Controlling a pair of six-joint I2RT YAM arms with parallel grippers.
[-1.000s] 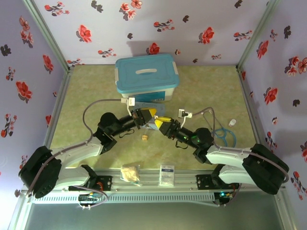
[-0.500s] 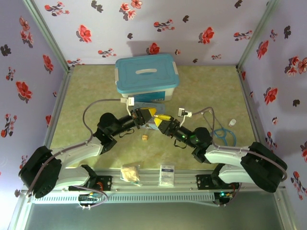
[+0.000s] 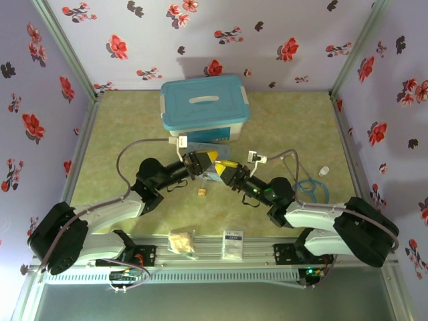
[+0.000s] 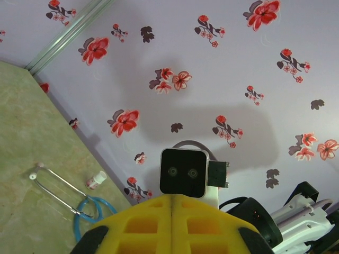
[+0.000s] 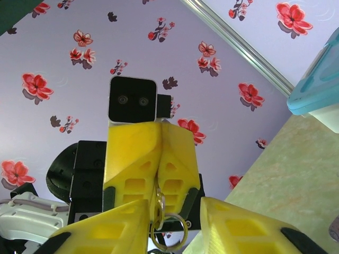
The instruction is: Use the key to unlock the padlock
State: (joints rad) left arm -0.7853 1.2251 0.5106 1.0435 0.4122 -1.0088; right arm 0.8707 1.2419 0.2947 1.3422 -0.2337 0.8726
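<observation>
The key [image 5: 161, 197], thin and metal with a ring [image 5: 181, 219] hanging from it, is pinched in my left gripper [image 5: 160, 174], whose yellow jaws are shut on it in mid-air. My right gripper [image 5: 175, 227] faces it with its jaws apart, one on each side of the hanging ring. In the top view the left gripper [image 3: 210, 159] and right gripper [image 3: 225, 170] meet tip to tip above the table's middle. The small brass padlock [image 3: 200, 192] lies on the table just in front of them, touched by neither. In the left wrist view my left gripper [image 4: 172, 211] is pressed shut.
A blue-lidded box [image 3: 204, 107] stands behind the grippers. A beige packet [image 3: 182, 242] and a white card [image 3: 233, 244] lie at the near edge. A blue stethoscope [image 3: 312, 190] and a small bottle [image 3: 324, 171] lie to the right.
My right gripper has edged slightly left toward the left gripper, and its jaws narrowed slightly around the key's ring. The left gripper kept still, shut on the key.
</observation>
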